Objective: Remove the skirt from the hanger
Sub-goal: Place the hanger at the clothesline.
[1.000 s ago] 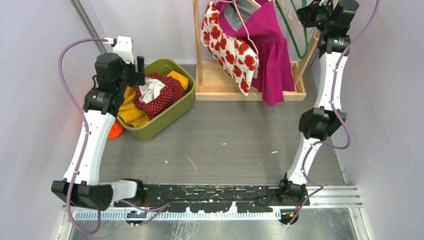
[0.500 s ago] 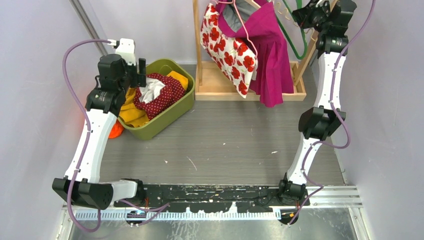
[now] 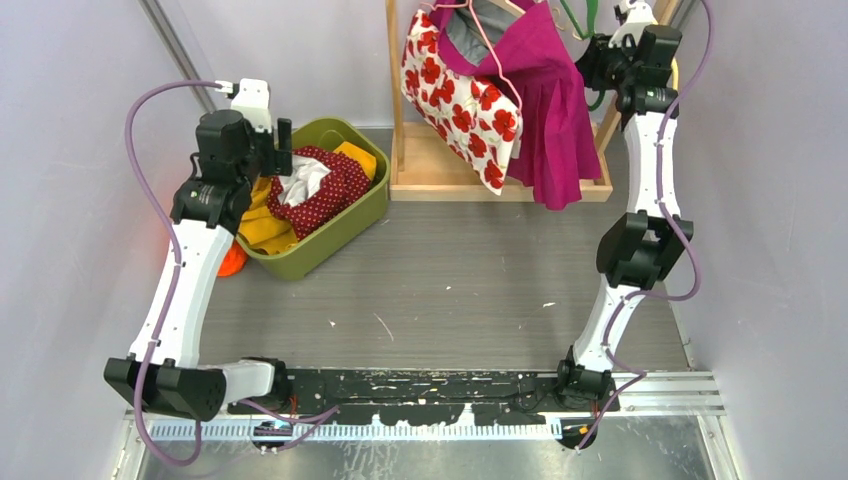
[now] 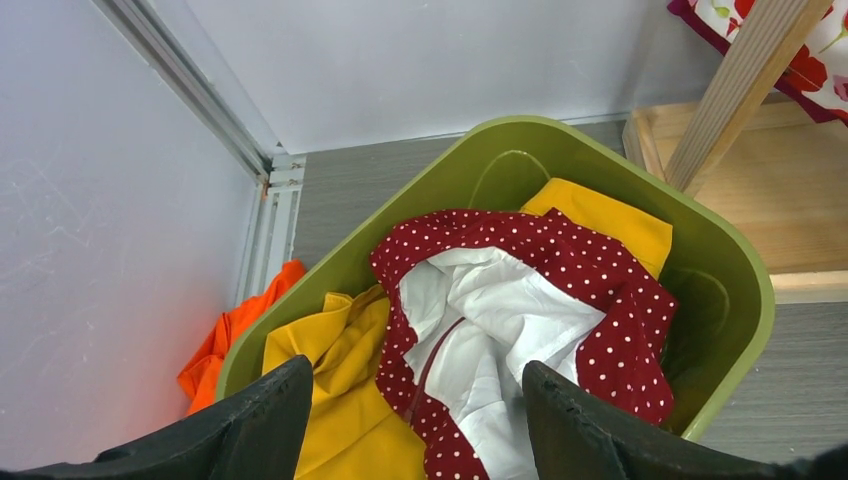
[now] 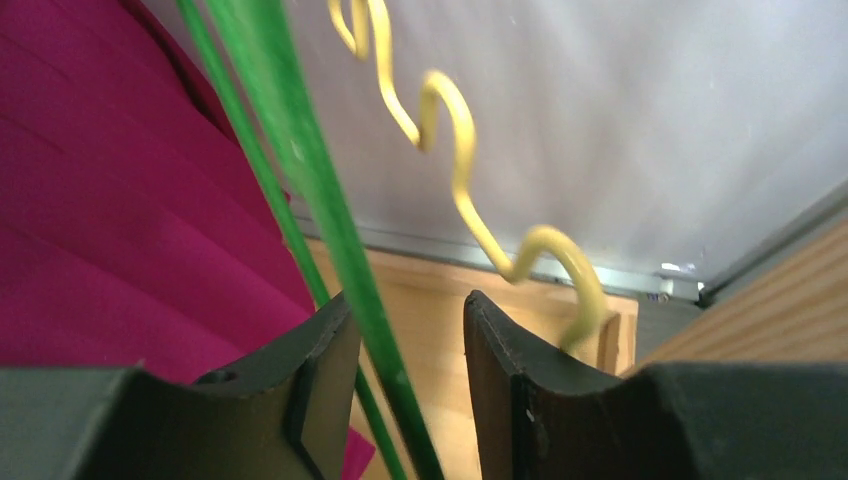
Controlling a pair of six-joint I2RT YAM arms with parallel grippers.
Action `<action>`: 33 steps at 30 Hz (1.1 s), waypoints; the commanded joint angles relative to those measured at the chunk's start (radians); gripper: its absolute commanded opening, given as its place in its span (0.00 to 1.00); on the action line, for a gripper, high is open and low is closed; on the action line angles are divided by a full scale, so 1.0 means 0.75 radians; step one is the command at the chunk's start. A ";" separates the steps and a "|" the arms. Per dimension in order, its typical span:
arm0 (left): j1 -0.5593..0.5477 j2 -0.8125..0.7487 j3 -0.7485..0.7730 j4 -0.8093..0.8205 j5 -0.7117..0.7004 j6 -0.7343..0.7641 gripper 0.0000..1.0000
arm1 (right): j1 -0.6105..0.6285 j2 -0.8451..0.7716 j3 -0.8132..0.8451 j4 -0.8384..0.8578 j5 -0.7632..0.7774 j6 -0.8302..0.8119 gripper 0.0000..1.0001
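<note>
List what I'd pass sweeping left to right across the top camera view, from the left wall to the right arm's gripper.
orange cloth → green bin → floral garment → magenta skirt → right gripper

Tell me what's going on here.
The right tool is up at the wooden rack, jaws apart around the wire of a green hanger without clamping it. The magenta skirt and a floral garment hang on the rack beside it, not yet removed. The left tool hovers open over the green bin of clothes, holding nothing.
</note>
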 commanded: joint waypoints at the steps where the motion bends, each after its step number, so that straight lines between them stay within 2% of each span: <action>1: -0.007 -0.060 0.009 0.058 0.010 -0.010 0.76 | 0.002 -0.221 -0.056 0.057 0.105 -0.054 0.49; 13: -0.007 -0.108 0.035 0.036 0.040 -0.013 0.77 | 0.002 -0.614 -0.294 0.076 0.130 -0.078 0.51; 20: -0.006 -0.131 0.006 0.012 0.032 -0.002 0.86 | 0.002 -0.785 -0.420 0.067 0.171 -0.124 0.54; 24: -0.007 -0.138 -0.007 0.017 0.055 -0.004 0.87 | 0.001 -0.843 -0.454 0.066 0.213 -0.148 0.57; 25: -0.008 -0.138 -0.008 0.017 0.066 -0.005 0.91 | 0.002 -0.852 -0.458 0.064 0.208 -0.147 0.58; 27: -0.006 -0.136 -0.006 0.015 0.092 -0.013 0.93 | 0.003 -0.860 -0.460 0.068 0.150 -0.125 0.62; 33: -0.008 -0.137 -0.005 0.001 0.138 -0.035 1.00 | 0.004 -0.789 -0.428 0.162 -0.087 0.058 0.63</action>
